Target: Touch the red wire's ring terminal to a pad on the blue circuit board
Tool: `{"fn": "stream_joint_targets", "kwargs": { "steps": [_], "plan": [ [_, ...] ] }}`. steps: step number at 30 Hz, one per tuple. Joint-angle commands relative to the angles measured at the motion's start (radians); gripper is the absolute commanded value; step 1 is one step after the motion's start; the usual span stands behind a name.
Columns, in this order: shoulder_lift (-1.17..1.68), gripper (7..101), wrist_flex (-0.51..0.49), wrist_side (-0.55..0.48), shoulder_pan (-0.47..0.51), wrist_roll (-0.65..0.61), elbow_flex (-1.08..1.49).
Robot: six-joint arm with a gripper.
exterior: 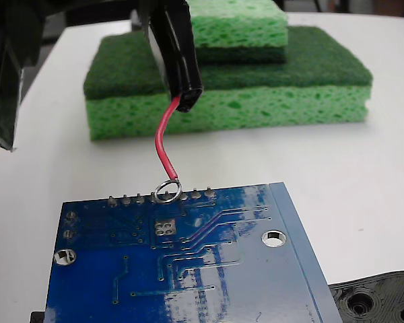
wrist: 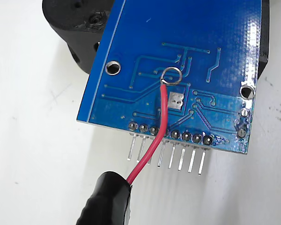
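Observation:
The blue circuit board [exterior: 209, 269] lies flat at the front of the white table, with its row of grey solder joints [exterior: 140, 199] along the far edge. My gripper [exterior: 183, 87] comes down from the top, its fingers wide apart, with the red wire [exterior: 163, 145] coming out of the tip of one. The wire hangs curved below it, and the ring terminal [exterior: 168, 191] sits at the solder joint row near its middle. In the wrist view the red wire [wrist: 161, 122] crosses that row and the ring terminal [wrist: 172, 75] shows over the board's [wrist: 225, 28] light traces. Whether the ring touches metal I cannot tell.
Two stacked green sponges [exterior: 256, 101] stand behind the board. A black plastic plate with holes [exterior: 380, 296] pokes out at the board's front right and shows under the board [wrist: 75, 28] in the wrist view. Metal header pins [wrist: 168, 157] stick out past the joint row.

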Motion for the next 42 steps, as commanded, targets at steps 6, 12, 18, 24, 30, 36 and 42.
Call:
{"fn": "stream_joint_targets", "kwargs": {
  "steps": [6, 12, 18, 24, 30, 36, 42],
  "plan": [
    [0.017, 100.3, -0.017, 0.015, -0.009, 0.002, 0.017],
    [0.021, 100.3, -0.037, 0.031, -0.015, 0.003, 0.034],
    [0.034, 100.3, -0.074, 0.057, -0.026, 0.011, 0.060],
    [0.043, 100.3, -0.095, 0.086, -0.048, 0.017, 0.083],
    [0.075, 100.3, -0.126, 0.115, -0.072, 0.031, 0.120],
    [0.077, 100.3, -0.126, 0.120, -0.075, 0.031, 0.120],
    [0.064, 100.3, -0.140, 0.120, -0.077, 0.028, 0.120]
  ]
}}
